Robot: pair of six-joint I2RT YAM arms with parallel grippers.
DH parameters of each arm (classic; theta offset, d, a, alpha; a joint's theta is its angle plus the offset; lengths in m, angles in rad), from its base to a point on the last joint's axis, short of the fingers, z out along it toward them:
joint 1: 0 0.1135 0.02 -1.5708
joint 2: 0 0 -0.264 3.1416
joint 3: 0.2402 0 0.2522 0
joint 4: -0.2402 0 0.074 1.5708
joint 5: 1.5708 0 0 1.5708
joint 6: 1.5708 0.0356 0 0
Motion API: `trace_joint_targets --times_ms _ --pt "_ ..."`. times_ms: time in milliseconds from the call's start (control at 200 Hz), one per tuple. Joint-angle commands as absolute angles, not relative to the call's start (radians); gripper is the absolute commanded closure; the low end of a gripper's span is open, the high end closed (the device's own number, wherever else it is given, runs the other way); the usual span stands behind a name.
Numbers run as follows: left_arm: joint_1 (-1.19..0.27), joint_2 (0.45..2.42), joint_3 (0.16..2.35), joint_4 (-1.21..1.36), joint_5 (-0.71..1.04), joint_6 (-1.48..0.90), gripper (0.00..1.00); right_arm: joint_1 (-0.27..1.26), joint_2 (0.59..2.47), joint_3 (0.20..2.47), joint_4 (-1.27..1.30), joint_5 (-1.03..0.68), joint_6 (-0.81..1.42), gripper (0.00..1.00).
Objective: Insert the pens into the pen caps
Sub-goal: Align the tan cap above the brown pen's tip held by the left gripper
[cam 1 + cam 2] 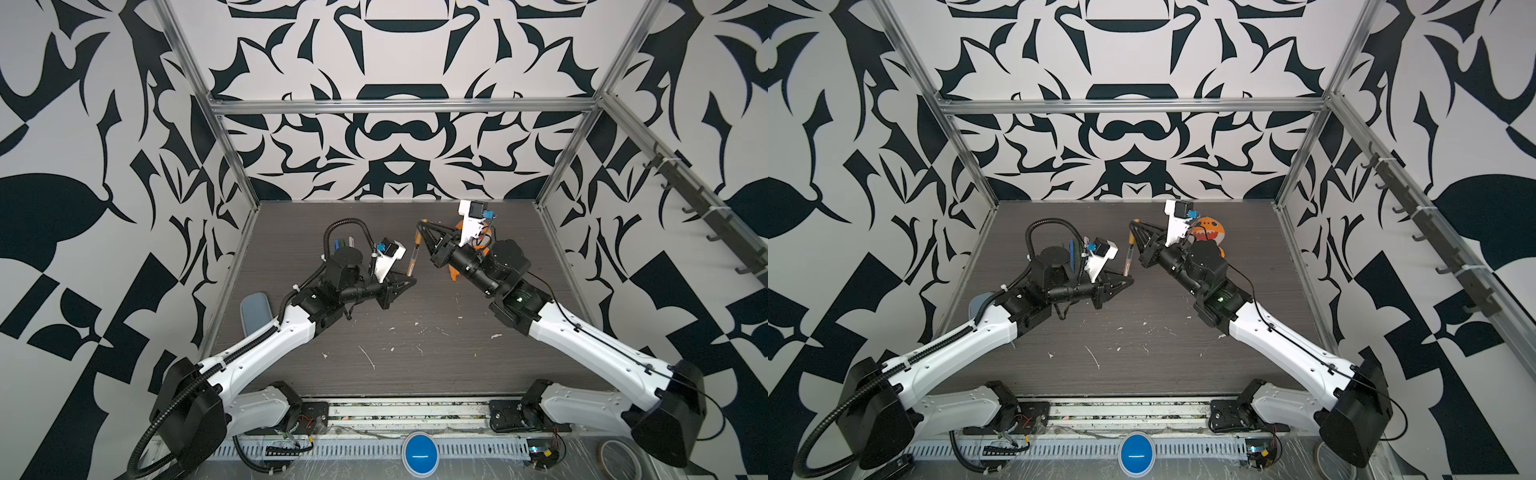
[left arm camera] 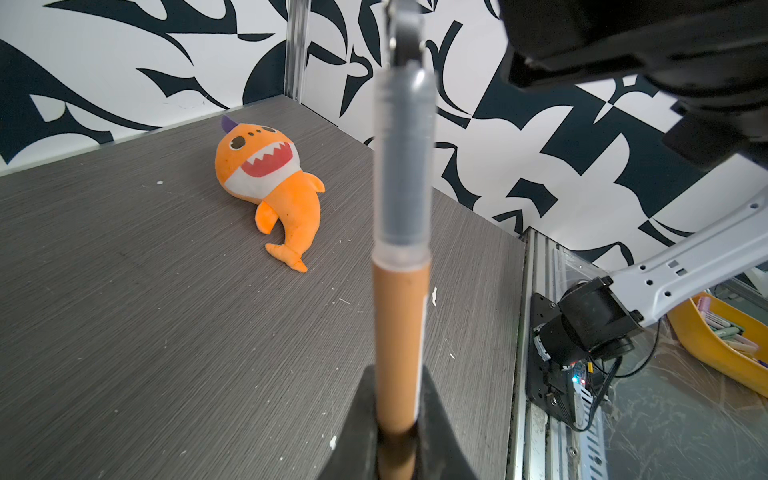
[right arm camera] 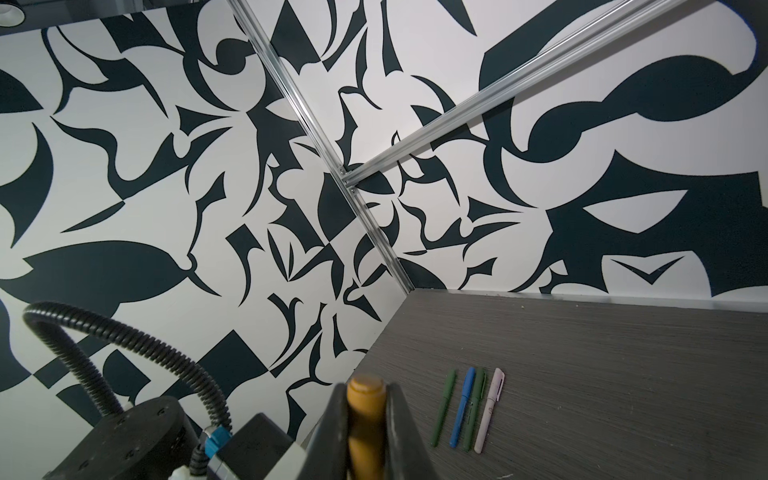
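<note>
Both top views show four pens (image 1: pixel 341 244) lying side by side left of centre on the desk (image 1: pixel 415 365); mid-air, left claw (image 1: pixel 409 277) clamps the orange pen (image 1: pixel 412 262), right claw (image 1: pixel 421 227) clamps its mustard cap (image 1: pixel 424 223), in line; toy shark (image 1: pixel 1209 231) behind.

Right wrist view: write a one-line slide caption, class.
Right gripper shut on the mustard-orange cap, four pens lying side by side on the table beyond.

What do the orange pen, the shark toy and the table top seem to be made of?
Orange pen: seemingly smooth matte plastic; two-toned, soft sheen.
Shark toy: stuffed plush fabric; fuzzy surface, rounded soft shape.
Table top: probably matte grey wood-grain laminate; fine parallel streaks, though real wood is possible.
</note>
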State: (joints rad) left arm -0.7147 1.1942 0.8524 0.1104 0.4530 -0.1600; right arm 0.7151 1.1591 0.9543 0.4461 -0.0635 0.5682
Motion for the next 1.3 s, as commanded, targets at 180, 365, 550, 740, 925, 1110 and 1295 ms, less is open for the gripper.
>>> trace_joint_targets --times_ms 180,365,550,740,925,1110,1295 --pt "-0.725 1.197 0.879 0.125 0.472 -0.159 0.96 0.717 1.118 0.997 0.453 -0.029 0.496 0.98" --pt "-0.726 1.197 0.881 0.124 0.471 -0.158 0.96 0.716 1.119 0.996 0.435 -0.040 0.504 0.98" --pt "-0.726 1.198 0.881 0.124 0.469 -0.158 0.96 0.716 1.129 0.986 0.428 -0.086 0.546 0.98" --pt "-0.727 1.197 0.881 0.124 0.460 -0.158 0.96 0.717 1.129 0.975 0.405 -0.100 0.567 0.99" --pt "-0.726 1.191 0.874 0.134 0.459 -0.164 0.96 0.716 1.118 0.945 0.404 -0.095 0.579 0.99" --pt "-0.726 1.186 0.866 0.153 0.453 -0.180 0.96 0.718 1.119 0.917 0.415 -0.121 0.614 0.99" --pt "-0.726 1.175 0.852 0.191 0.436 -0.211 0.96 0.722 1.114 0.856 0.471 -0.130 0.665 0.96"
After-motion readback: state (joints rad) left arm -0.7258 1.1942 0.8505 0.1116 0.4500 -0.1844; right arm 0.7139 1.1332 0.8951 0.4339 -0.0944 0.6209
